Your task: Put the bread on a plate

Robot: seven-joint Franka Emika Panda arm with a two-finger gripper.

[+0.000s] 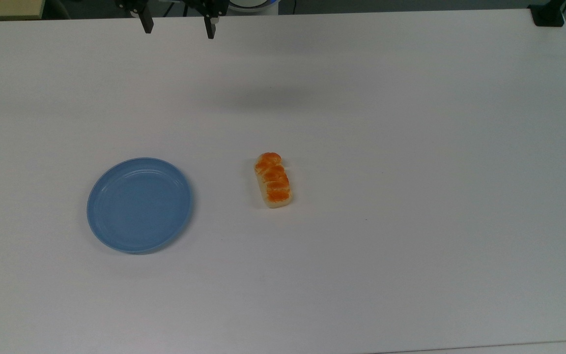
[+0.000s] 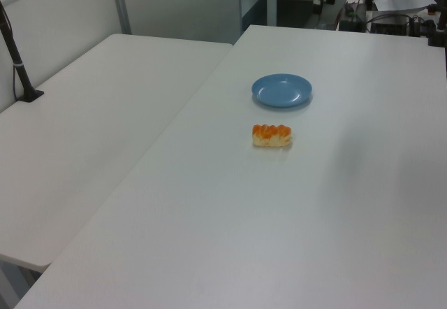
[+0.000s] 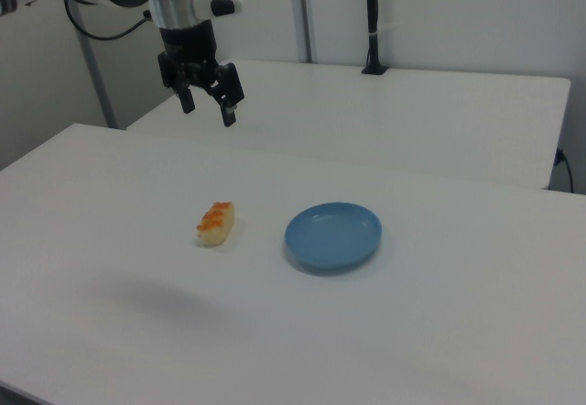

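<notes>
Hanging high above white table point(image 1: 410, 147), gripper point(image 1: 179, 30) has fingers spread wide, grasping nothing. Bread loaf point(image 1: 273, 180) lies flat on table, well apart from gripper, glossy orange top facing up. Light-blue plate point(image 1: 116, 241) sits near loaf, on top view's left, not touching it.

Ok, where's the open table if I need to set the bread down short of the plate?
Bare table stretches from the bread to the top view's right edge. The strip between bread and plate is free too. Nothing is crowded; the gripper hangs at the far edge.
</notes>
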